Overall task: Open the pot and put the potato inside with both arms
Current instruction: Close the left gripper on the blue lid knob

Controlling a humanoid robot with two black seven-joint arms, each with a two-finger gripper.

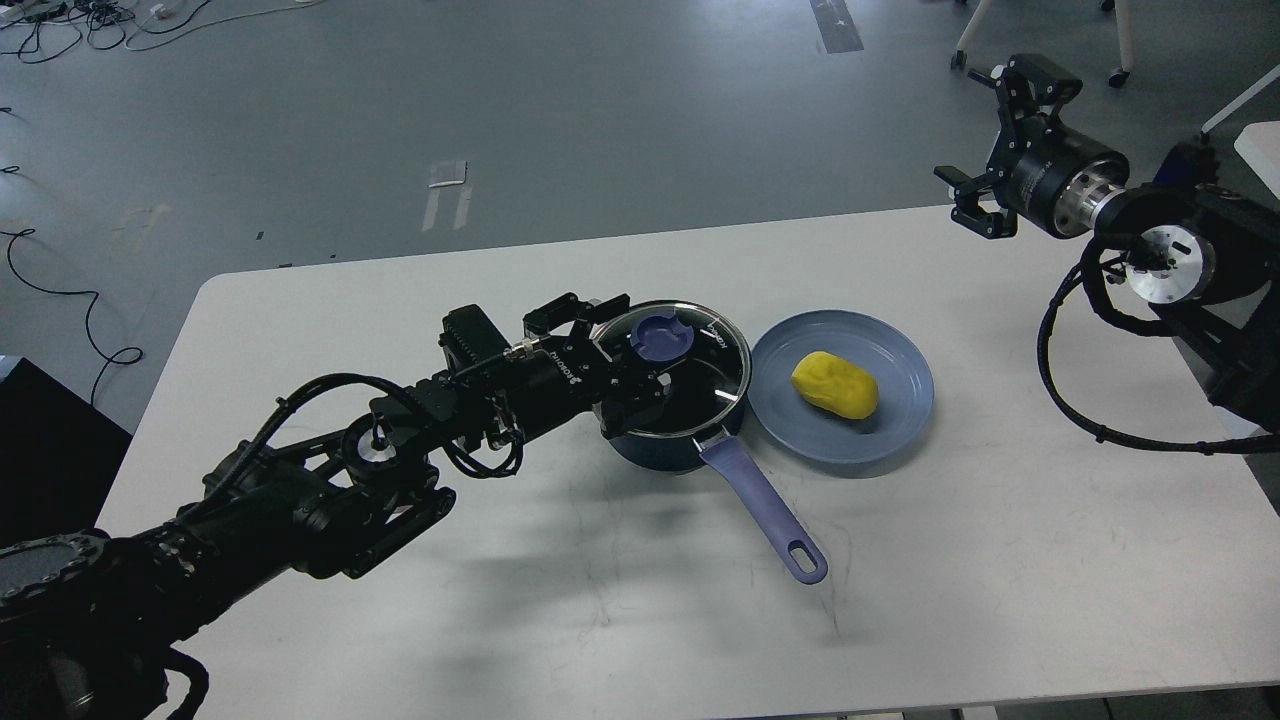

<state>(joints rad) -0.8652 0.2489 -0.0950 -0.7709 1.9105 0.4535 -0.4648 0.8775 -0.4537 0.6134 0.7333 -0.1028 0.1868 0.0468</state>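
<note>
A dark blue pot (660, 450) with a long lavender handle (765, 510) stands mid-table. Its glass lid (715, 375) with a blue knob (665, 337) is on. My left gripper (618, 352) is open at the lid's left edge, one finger behind the rim and one in front; the knob is uncovered just right of it. A yellow potato (835, 385) lies on a blue plate (885, 335) right of the pot. My right gripper (975, 135) is open and empty, raised above the table's far right edge.
The white table (500, 600) has bare surface in front of the pot and to the right of the plate. The pot handle points toward the front right. Grey floor with cables lies beyond the far edge.
</note>
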